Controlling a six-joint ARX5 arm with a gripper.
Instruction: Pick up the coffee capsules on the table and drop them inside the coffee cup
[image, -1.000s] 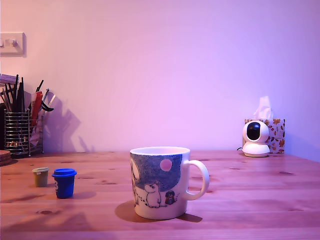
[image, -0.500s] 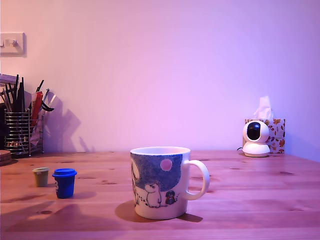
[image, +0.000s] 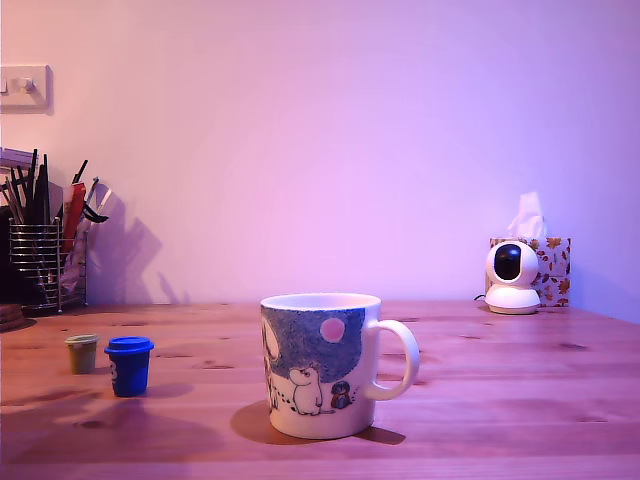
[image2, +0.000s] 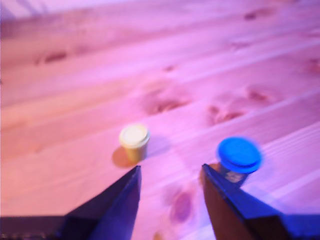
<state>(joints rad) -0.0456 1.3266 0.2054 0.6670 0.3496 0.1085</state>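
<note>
Pine table (image: 520, 390) bears mug (image: 320, 365); lilac wall (image: 320, 130) behind.

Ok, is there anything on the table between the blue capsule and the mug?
No. In the exterior view, only bare wooden table lies between the blue capsule and the mug; the olive-green capsule sits on the capsule's far side.

Dark two-fingered gripper (image2: 170, 170), seen from the wrist view only

Two fingers (image2: 117, 205) taper to pointed tips, flat-faced and wedge-shaped, dark with a bluish cast under the pink light; no cables, screws or markings can be made out.
</note>
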